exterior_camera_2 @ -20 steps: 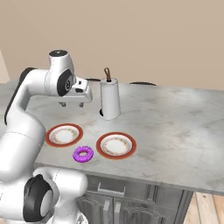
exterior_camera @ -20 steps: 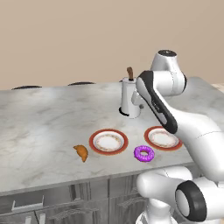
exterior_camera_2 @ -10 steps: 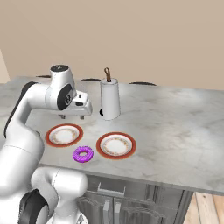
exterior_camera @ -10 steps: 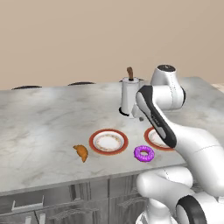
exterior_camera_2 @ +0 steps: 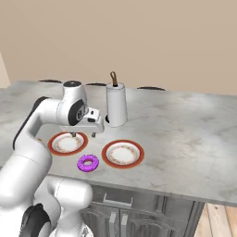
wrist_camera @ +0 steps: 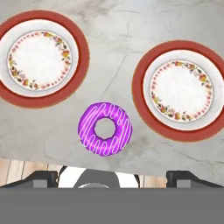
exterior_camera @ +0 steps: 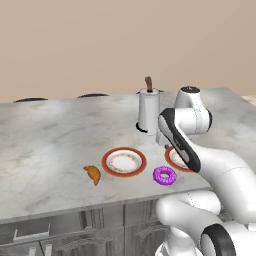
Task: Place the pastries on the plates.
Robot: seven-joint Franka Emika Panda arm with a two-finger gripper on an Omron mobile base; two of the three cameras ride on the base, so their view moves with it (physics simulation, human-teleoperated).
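A grey marble counter (exterior_camera: 45, 140) is backed by a plain beige wall (exterior_camera: 100, 40); grey cabinet doors (exterior_camera_2: 139, 217) are set below.

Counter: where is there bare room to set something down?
Bare marble lies left of the croissant and right of the paper towel roll. Crowded: the front edge, where the donut sits between two plates, under the open gripper.

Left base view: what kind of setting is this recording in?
Most likely a rendered kitchen: a marble-look counter with grey cabinet drawers below, set with red-rimmed plates, a tall white paper towel roll and pastries such as a purple donut.
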